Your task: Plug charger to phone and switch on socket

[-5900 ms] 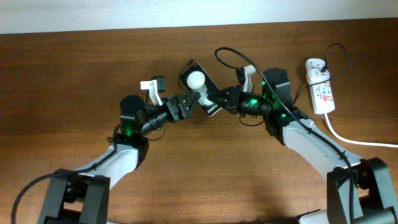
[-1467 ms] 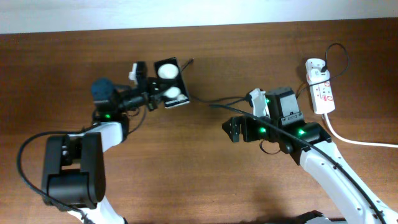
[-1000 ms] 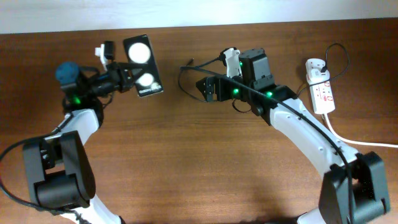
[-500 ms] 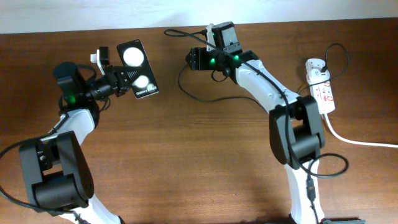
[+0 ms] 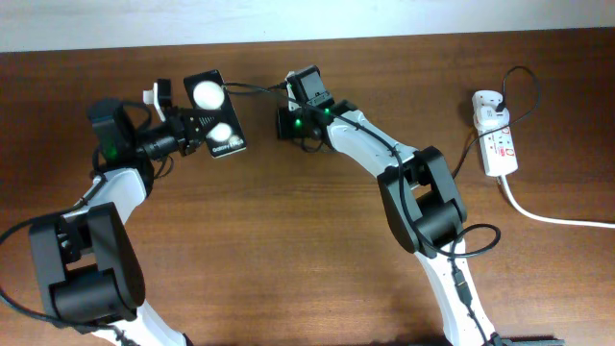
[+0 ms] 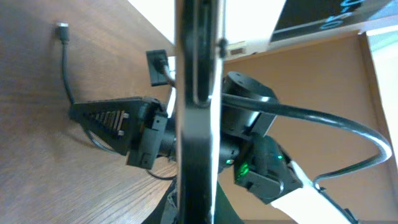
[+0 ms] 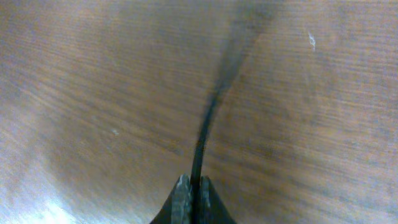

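The phone (image 5: 213,117), a black slab with two white round spots, is held off the table by my left gripper (image 5: 190,135), which is shut on its lower left edge. In the left wrist view the phone (image 6: 196,93) shows edge-on as a dark upright bar between the jaws of my left gripper (image 6: 196,202). My right gripper (image 5: 282,122) is just right of the phone, shut, at the charger (image 5: 258,88), a thin black cable. The cable's small connector tip (image 6: 62,26) lies free on the wood. The right wrist view shows my right gripper (image 7: 191,186) at the charger (image 7: 208,118). The socket (image 5: 496,135) lies at the far right.
A thick white cord (image 5: 553,217) runs from the socket off the right edge. The charger's plug (image 5: 488,102) sits in the strip's top end, and its cable loops back along my right arm. The table's back edge (image 5: 384,38) is close behind both grippers.
My right gripper has come down and left toward the phone and has stayed shut, now at the charger cable. The left gripper has kept hold of the phone, shifting it only slightly.
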You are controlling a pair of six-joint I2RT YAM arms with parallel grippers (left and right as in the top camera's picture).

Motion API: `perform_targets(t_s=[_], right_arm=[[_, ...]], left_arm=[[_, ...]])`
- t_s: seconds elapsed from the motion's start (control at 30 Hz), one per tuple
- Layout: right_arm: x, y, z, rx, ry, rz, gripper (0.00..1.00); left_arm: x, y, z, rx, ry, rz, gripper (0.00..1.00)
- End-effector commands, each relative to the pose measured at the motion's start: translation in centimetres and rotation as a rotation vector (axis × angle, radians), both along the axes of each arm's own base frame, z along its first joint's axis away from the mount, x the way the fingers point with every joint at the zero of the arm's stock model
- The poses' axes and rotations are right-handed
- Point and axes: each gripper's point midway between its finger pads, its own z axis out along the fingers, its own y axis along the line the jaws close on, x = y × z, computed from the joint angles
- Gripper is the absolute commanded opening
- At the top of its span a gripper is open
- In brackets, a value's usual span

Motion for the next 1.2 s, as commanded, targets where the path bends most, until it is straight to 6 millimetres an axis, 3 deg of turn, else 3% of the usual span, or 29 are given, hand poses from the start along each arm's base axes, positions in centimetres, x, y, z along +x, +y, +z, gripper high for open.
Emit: perform_targets(t_s=[0.0,0.07,0.13,0.17,0.27,0.4,0.43,0.53,0.6,0.67,0.8,0.83,0.93,1.07,1.17], right_arm=[[-0.1,-2.3,3.9,0.014,0.033,-0.02,0.04],[-2.2,-5.1,6.0,-0.05,0.083,0.038,0.04],[-5.3,-7.0,6.5,-0.129,0.156,0.117,0.04],[-7.7,-7.2,6.0,-0.14,0.24,0.17,0.04],[-11.2,-6.8,5.4,-0.09,0.338,0.279,0.04],[-15.6,-7.7,7.3,-0.073,0.289,0.33,0.04],[-17.8,-7.9,7.9,-0.054,0.25,0.346,0.04],[-21.9,-8.9,7.7,-0.031,0.215,0.367,0.04],[-25.2,-9.7,6.4,-0.034,0.269,0.37,0.04],[-27.1,-9.6,5.3,-0.024,0.325,0.386,0.04],[-27.8,-9.9,4.6,-0.027,0.361,0.365,0.07],[-27.8,-9.9,4.6,-0.027,0.361,0.365,0.41],[-27.5,-10.2,4.5,-0.05,0.349,0.354,0.56],[-25.9,-11.2,4.9,-0.134,0.283,0.312,0.68],[-23.7,-11.5,5.8,-0.184,0.217,0.25,0.66]], left_arm=[[0.0,0.2,-0.8,0.052,-0.009,0.014,0.0],[-0.4,0.3,-2.2,0.08,0.034,0.025,0.0],[-0.9,0.2,-3.9,0.119,0.089,0.035,0.0],[-1.4,0.1,-4.9,0.139,0.138,0.039,0.0],[-2.4,0.0,-6.3,0.17,0.194,0.033,0.0],[-3.1,-1.0,-7.0,0.185,0.228,0.007,0.0],[-3.3,-2.0,-7.1,0.194,0.227,-0.013,0.0],[-3.6,-4.0,-7.4,0.218,0.23,-0.05,0.0],[-4.2,-5.8,-7.4,0.223,0.226,-0.094,0.0],[-4.7,-7.5,-7.4,0.228,0.222,-0.135,0.0],[-4.9,-8.1,-7.5,0.232,0.223,-0.147,0.0],[-4.9,-8.1,-7.5,0.231,0.224,-0.147,0.0],[-4.7,-7.9,-7.8,0.252,0.227,-0.13,0.0],[-4.5,-7.6,-7.9,0.259,0.226,-0.119,0.0],[-4.0,-7.2,-7.7,0.263,0.203,-0.105,0.0]])
